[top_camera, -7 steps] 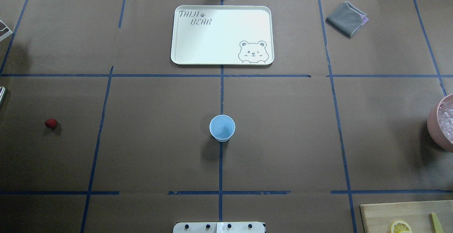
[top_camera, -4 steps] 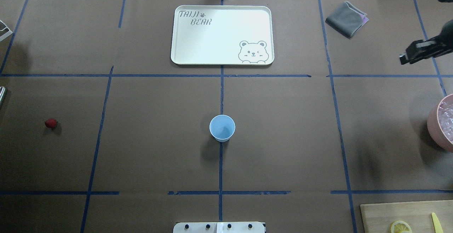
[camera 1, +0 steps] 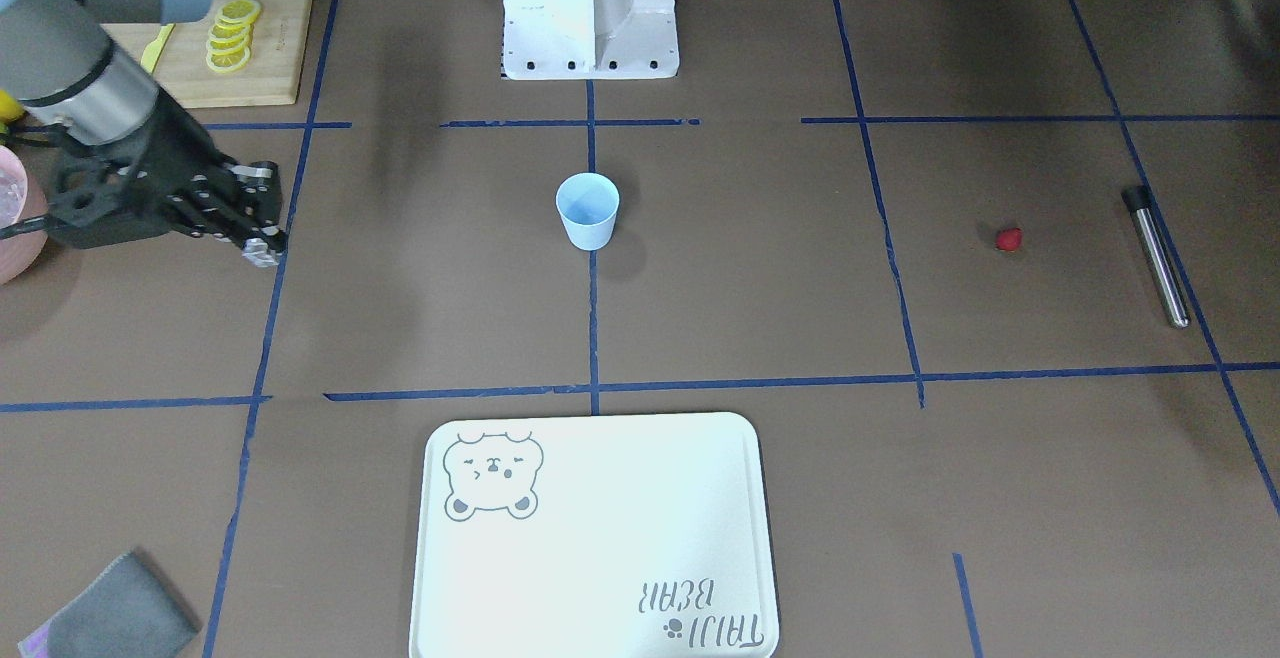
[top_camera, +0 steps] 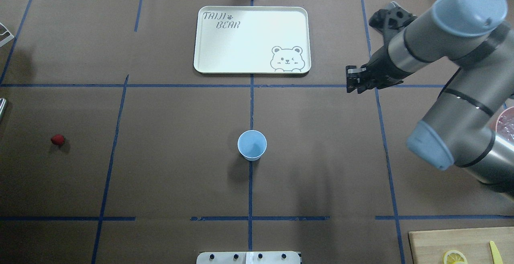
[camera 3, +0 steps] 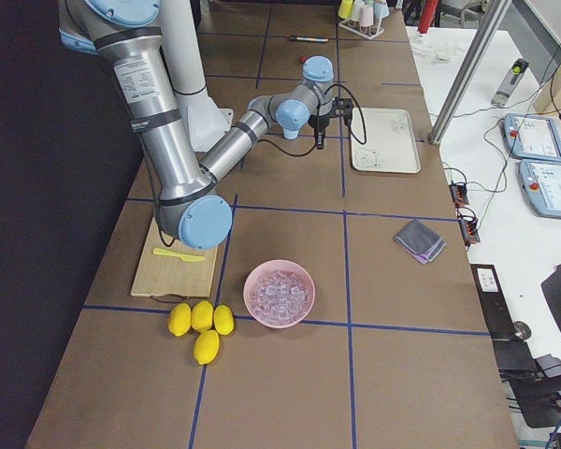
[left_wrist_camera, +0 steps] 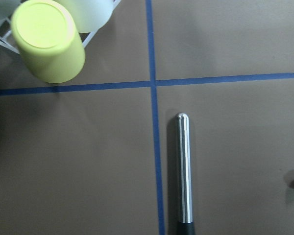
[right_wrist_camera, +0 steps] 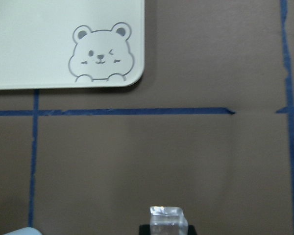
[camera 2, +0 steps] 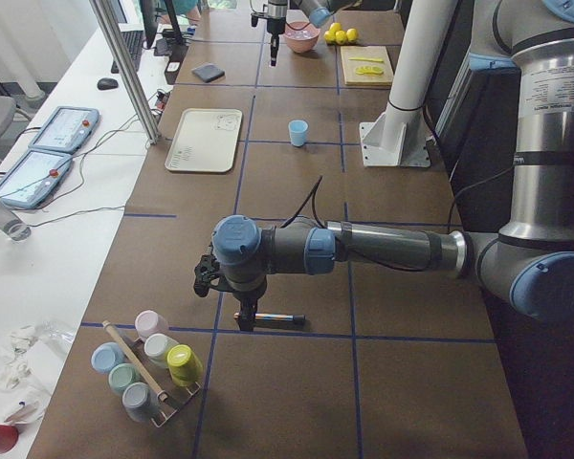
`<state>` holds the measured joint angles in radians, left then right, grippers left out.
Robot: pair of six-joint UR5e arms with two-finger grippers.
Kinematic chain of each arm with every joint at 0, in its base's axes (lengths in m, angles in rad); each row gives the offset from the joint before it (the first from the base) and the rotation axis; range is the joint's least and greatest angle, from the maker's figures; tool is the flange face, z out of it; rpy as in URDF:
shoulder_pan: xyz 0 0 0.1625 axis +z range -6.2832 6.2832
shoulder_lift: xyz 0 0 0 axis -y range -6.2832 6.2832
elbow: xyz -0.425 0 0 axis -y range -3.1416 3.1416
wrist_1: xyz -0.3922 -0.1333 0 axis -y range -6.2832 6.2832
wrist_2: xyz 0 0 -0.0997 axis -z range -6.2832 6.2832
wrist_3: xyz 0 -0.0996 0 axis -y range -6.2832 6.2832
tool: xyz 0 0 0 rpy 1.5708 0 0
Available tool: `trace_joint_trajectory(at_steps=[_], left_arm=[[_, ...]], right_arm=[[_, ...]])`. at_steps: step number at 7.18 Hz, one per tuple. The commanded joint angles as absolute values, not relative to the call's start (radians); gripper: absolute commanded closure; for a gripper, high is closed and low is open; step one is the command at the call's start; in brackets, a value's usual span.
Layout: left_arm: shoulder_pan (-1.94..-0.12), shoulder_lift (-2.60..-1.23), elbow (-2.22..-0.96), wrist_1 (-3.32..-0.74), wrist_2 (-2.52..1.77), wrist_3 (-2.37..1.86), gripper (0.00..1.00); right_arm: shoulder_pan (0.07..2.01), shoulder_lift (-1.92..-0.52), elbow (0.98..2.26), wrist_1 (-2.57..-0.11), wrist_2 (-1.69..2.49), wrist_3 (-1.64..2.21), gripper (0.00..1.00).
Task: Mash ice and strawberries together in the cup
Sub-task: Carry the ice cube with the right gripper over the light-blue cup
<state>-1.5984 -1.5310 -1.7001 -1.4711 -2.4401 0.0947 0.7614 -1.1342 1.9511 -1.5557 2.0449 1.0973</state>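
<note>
The light-blue cup (top_camera: 252, 145) stands upright and looks empty at the table's middle; it also shows in the front view (camera 1: 587, 210). My right gripper (top_camera: 351, 80) hovers to the cup's far right, near the tray's corner, shut on a small clear ice chunk (right_wrist_camera: 167, 220). The red strawberry (top_camera: 58, 139) lies on the table far left, also in the front view (camera 1: 1009, 239). My left gripper (camera 2: 244, 320) hangs over a metal rod (left_wrist_camera: 184, 171) by the strawberry; I cannot tell if it is open or shut.
A white bear tray (top_camera: 252, 39) lies beyond the cup. A pink bowl of ice (camera 3: 280, 292) and lemons (camera 3: 201, 323) sit at the right end, by a cutting board with lemon slices (camera 1: 230, 33). A grey cloth (camera 1: 110, 618) lies far right. A rack of cups (camera 2: 148, 368) stands at the left end.
The right arm has swept in from the right edge. Its gripper moved left from above the bowl's side to near the tray's right corner. Cup and strawberry have not moved.
</note>
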Motion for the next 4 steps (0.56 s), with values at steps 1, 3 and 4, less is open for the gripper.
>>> trace_joint_trajectory(at_steps=[1,3,4], left_arm=[[-1.598,-1.529,-1.697,-1.471,-2.451,0.095,0.00],[-1.598,-1.529,-1.692,-1.471,-2.451,0.095,0.00],[-1.598,-1.529,-1.692,-1.471,-2.451,0.095,0.00]], right_arm=[[0.564,-0.952,1.951,-1.756,1.869,1.245,0.99],[0.447,-0.918,1.938,-1.752,1.791,1.356,0.99],[0.395,-0.896,1.918,-1.749,1.739,1.403,0.99]])
